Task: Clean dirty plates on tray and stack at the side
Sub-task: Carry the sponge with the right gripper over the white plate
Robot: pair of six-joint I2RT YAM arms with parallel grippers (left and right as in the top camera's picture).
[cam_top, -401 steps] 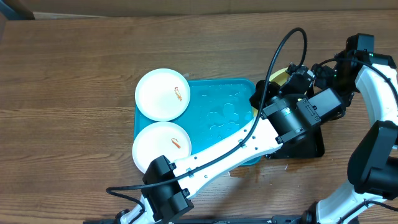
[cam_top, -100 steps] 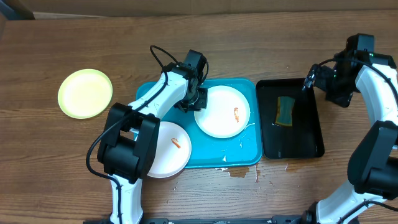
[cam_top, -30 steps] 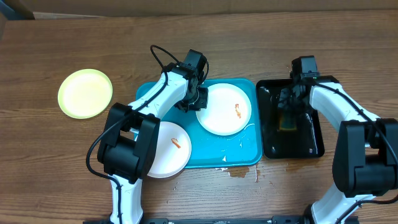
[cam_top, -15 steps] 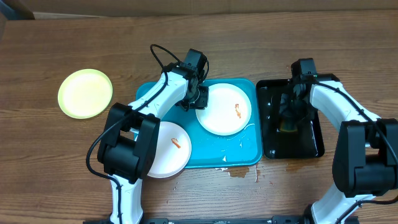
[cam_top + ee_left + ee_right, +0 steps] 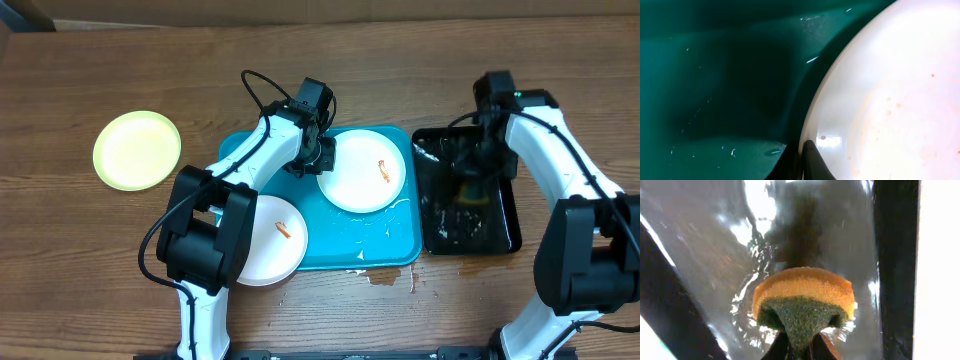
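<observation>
A white plate (image 5: 365, 172) with an orange-red smear lies in the turquoise tray (image 5: 385, 250). My left gripper (image 5: 322, 160) is shut on that plate's left rim. In the left wrist view the dark fingertips (image 5: 801, 147) pinch the plate's edge (image 5: 890, 100) over the tray floor (image 5: 715, 75). A second smeared white plate (image 5: 262, 240) overlaps the tray's front left corner. A pale plate with a lime-green rim (image 5: 137, 150) sits on the table at far left. My right gripper (image 5: 472, 168) is shut on a yellow and green sponge (image 5: 802, 300), held above the black tray.
The black tray (image 5: 505, 235) stands right of the turquoise one, its floor (image 5: 705, 255) wet and glistening. Drops and a small puddle (image 5: 385, 277) lie on the wooden table by the turquoise tray's front edge. The table's far side is bare wood.
My right gripper has closed on the sponge and raised it off the black tray's floor, splashing water. The left gripper holds the plate's rim; the plate has shifted well to the right.
</observation>
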